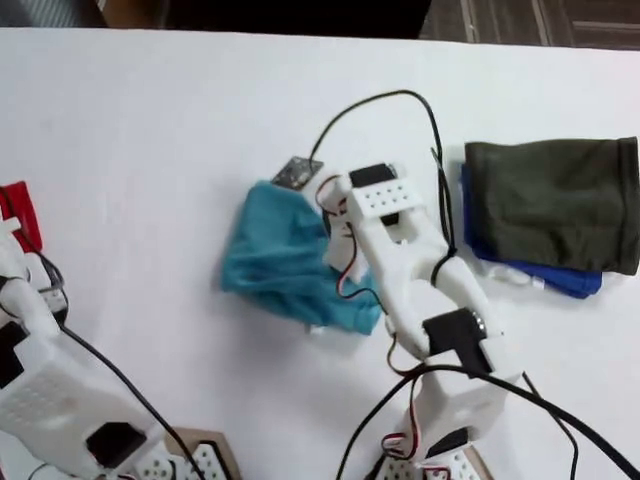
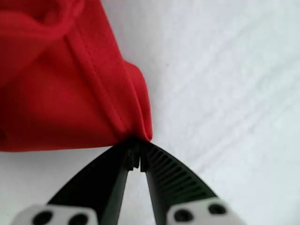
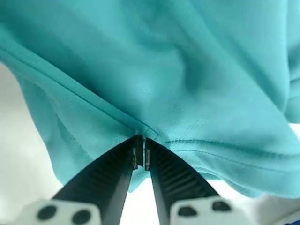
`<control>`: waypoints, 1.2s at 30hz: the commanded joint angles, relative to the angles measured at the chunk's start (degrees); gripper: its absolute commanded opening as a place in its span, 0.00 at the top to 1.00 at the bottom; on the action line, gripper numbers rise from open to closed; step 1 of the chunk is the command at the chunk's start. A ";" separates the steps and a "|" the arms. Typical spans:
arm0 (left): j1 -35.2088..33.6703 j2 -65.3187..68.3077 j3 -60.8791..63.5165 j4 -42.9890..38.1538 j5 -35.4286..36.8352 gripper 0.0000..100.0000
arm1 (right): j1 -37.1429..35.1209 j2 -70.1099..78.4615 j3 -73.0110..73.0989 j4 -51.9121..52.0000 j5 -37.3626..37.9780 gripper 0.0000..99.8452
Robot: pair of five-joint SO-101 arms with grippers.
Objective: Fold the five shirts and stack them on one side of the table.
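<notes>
Right tool (image 3: 140, 157) first: black fingers pressed together, with a fold of the teal shirt (image 3: 164, 70) pinched at their tips, just by a stitched hem. Beyond the tips the cloth is bunched and creased, and white worktop (image 1: 150, 130) shows past its edge.

Left tool (image 2: 137, 157): fingers likewise together, clamped on a corner of the red shirt (image 2: 61, 84) where a seam meets the hem. This shirt is doubled over on itself and lies on the worktop.

High view notes:
- The teal shirt is crumpled near the middle of the worktop. My right arm (image 1: 420, 280) reaches in over its right side.
- The small grey piece at the shirt's far edge is my right arm's wrist camera.
- The red shirt sits at the far left edge, beside my left arm (image 1: 45, 390), partly cut off and well apart from the teal shirt.
- On the right side a folded olive shirt (image 1: 555, 205) lies on top of a blue shirt (image 1: 560, 278). The blue shows along the olive shirt's near and left edges.
- A black cable (image 1: 400, 100) loops from my right arm across the worktop, between the teal shirt and that pile.
</notes>
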 commanded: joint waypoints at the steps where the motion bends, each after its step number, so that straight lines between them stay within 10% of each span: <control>1: -0.62 0.79 0.57 -1.49 0.26 0.97 | -1.10 -5.23 2.29 0.48 0.00 0.98; 20: -0.62 0.79 0.57 -1.49 0.26 0.97 | -8.13 -40.57 27.78 -10.15 -0.18 0.98; 36: -0.62 0.79 0.57 -1.49 0.26 0.97 | -7.96 -32.75 42.90 -22.55 -0.18 0.98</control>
